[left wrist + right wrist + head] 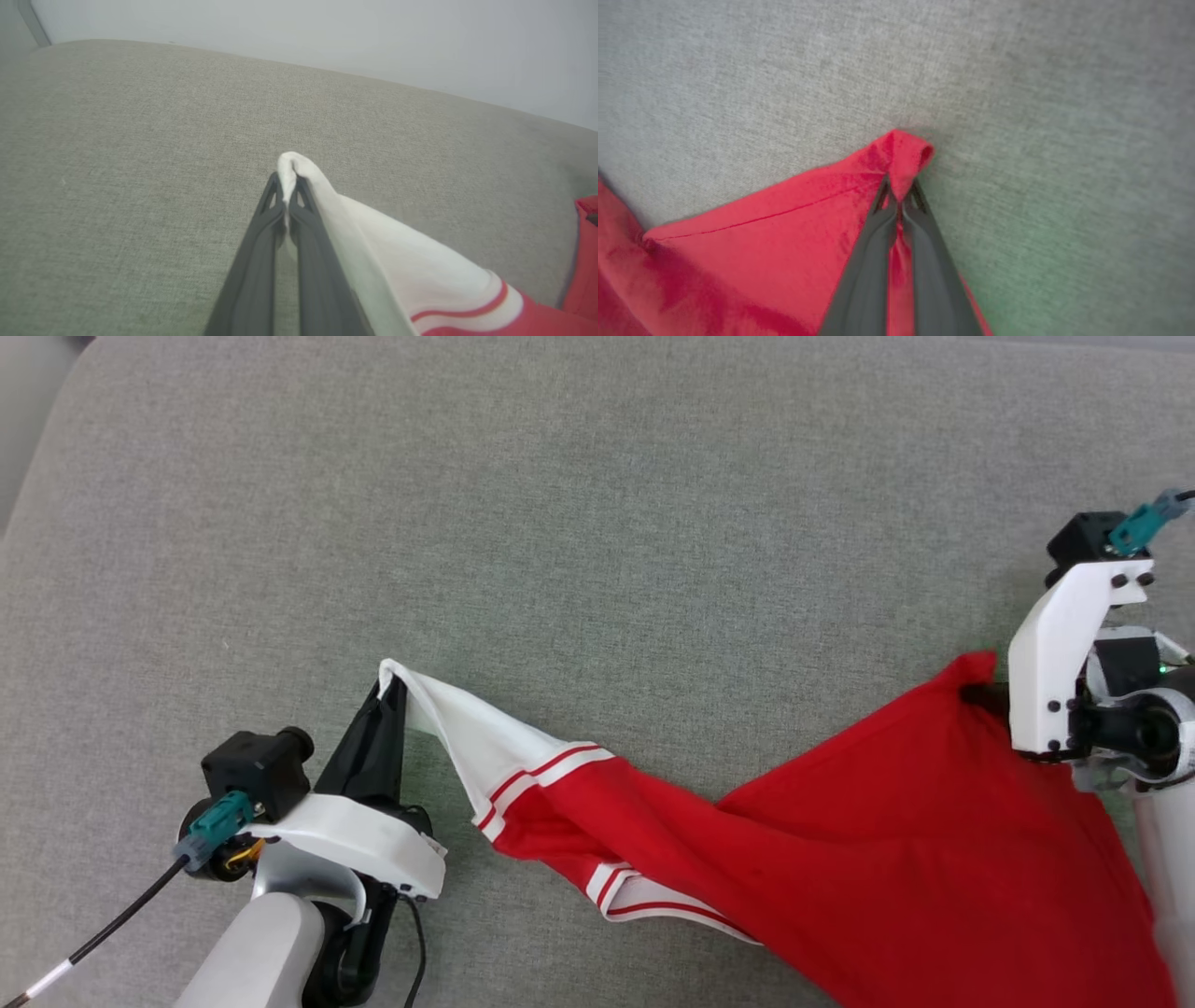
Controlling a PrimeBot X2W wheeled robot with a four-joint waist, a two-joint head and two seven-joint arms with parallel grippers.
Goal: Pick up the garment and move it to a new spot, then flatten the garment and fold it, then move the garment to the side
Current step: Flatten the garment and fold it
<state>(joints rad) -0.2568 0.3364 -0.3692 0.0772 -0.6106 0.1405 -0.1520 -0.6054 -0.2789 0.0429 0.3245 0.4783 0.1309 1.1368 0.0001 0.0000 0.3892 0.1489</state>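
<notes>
At left, left gripper [392, 689], jaws pressed shut on the very tip of the white sleeve [471, 737] of the garment [840, 840]. Between the arms, red body of the shirt slung and twisted across the grey fabric surface [597, 523], striped trim showing. At right, right gripper [978, 692], jaws closed on a small red corner. Liable to slip free under a hard pull, with pinches this thin; liable to stay twisted if spread unevenly. Lettering and collar hidden in folds; lower right of the cloth cut off at the picture's edge.
</notes>
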